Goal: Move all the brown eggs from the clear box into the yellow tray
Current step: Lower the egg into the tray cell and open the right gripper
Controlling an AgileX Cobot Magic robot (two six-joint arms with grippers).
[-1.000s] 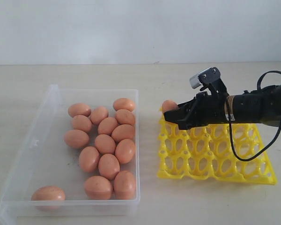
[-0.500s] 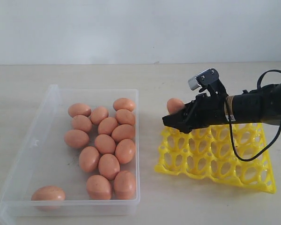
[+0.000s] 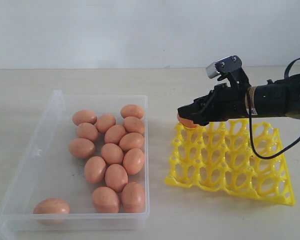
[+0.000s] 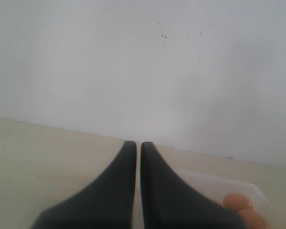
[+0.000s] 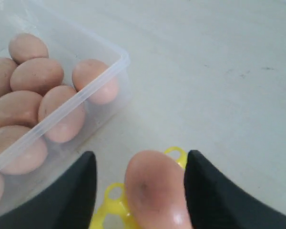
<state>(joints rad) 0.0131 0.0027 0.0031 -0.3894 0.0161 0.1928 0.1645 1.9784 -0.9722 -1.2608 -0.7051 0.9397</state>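
Note:
Several brown eggs (image 3: pixel 112 152) lie in the clear box (image 3: pixel 40 150) on the left, one of them alone (image 3: pixel 51 206) near its front corner. The yellow tray (image 3: pixel 230 165) lies askew on the right. My right gripper (image 3: pixel 190 117) hovers over the tray's far left corner, where one egg (image 3: pixel 185 122) rests, mostly hidden under the fingers. In the right wrist view that egg (image 5: pixel 155 191) stands between the fingers of the open right gripper (image 5: pixel 140 155), with a clear gap on one side. My left gripper (image 4: pixel 134 144) is shut and empty, with the box corner (image 4: pixel 214 183) beyond it.
The pale table runs to a white wall behind. A black cable (image 3: pixel 262 150) from my right arm loops over the tray's right half. The box's near corner (image 5: pixel 124 59) and its eggs (image 5: pixel 38 95) show in the right wrist view.
The right jaws widened around the egg, which now sits lower at the tray's corner. The tray slid and turned slightly. The right arm rose a little.

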